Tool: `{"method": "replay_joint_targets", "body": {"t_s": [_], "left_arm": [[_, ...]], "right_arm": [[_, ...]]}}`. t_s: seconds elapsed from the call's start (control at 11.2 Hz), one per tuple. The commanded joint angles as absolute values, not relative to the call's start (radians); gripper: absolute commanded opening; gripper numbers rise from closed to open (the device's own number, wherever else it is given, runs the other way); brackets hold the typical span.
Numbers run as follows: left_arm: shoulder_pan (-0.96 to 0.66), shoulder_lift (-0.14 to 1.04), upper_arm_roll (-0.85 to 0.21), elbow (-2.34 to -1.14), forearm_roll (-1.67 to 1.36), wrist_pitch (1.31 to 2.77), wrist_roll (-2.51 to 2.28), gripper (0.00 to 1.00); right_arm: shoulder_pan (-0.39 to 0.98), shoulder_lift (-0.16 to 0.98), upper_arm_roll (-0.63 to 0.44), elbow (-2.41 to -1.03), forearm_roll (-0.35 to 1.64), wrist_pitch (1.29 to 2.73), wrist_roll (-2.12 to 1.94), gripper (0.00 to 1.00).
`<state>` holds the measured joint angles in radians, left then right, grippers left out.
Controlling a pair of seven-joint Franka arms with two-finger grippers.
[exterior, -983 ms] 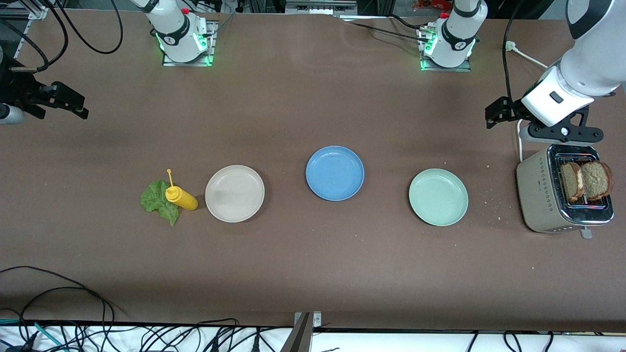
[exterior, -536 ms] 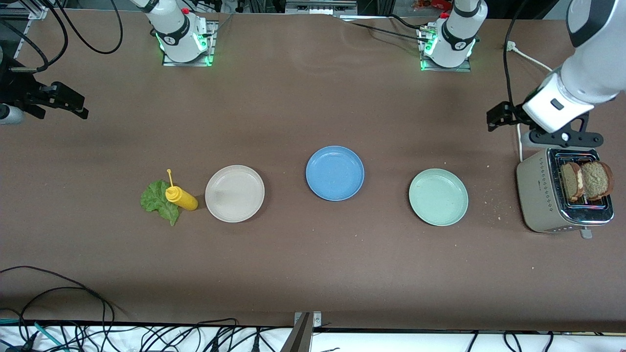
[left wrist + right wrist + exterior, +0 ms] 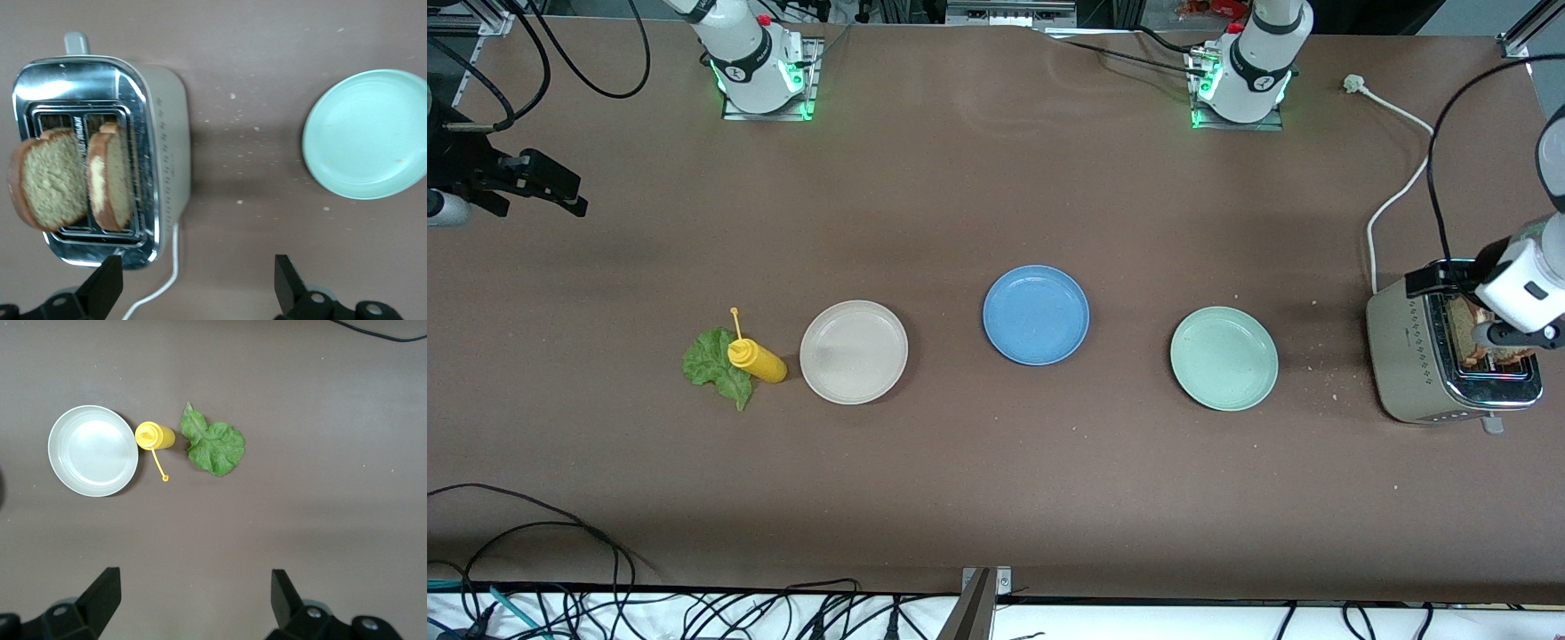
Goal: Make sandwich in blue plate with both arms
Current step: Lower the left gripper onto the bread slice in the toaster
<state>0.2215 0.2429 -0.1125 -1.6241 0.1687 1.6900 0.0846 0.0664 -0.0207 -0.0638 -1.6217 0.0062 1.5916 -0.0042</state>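
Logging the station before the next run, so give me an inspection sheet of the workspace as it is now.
Surface: brown table, crumbs near the toaster.
Job's things: blue plate bare; two bread slices stand in the toaster; lettuce leaf on the table.
Clutter: beige plate, mint plate, yellow bottle against the lettuce.
Grippers: left tool open over the toaster; right tool open, waiting high over the lettuce end.
Cables: white toaster cord; black cables at the table edges.
Surroundings: nothing seen.
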Motion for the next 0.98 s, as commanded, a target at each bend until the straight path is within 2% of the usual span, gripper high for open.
{"method": "replay_joint_targets", "body": {"t_s": [0.0, 0.45, 0.54, 0.71, 0.8, 0.89], "left_arm": [[0.268, 0.333, -0.123, -1.585, 0.236, 1.761, 0.19, 1.0], [0.333, 0.414, -0.123, -1.591, 0.314, 1.859, 0.273, 1.0], [0.339, 0.426, -0.123, -1.592, 0.316, 1.867, 0.273, 0.95], [0.35, 0.439, -0.123, -1.597, 0.314, 1.864, 0.273, 0.36], [0.35, 0.439, -0.123, -1.597, 0.314, 1.859, 0.275, 0.13], [0.35, 0.439, -0.123, -1.597, 0.314, 1.855, 0.275, 0.0]], "right_arm": [[0.061, -0.018, -0.061, -1.606, 0.006, 1.578, -0.006, 1.0], [0.061, -0.018, -0.061, -1.605, 0.006, 1.582, -0.006, 1.0], [0.061, -0.018, -0.061, -1.605, 0.006, 1.582, -0.006, 1.0], [0.061, -0.018, -0.061, -1.605, 0.006, 1.582, -0.006, 1.0], [0.061, -0.018, -0.061, -1.605, 0.008, 1.582, -0.006, 1.0], [0.061, -0.018, -0.061, -1.605, 0.008, 1.582, -0.006, 1.0]]}}
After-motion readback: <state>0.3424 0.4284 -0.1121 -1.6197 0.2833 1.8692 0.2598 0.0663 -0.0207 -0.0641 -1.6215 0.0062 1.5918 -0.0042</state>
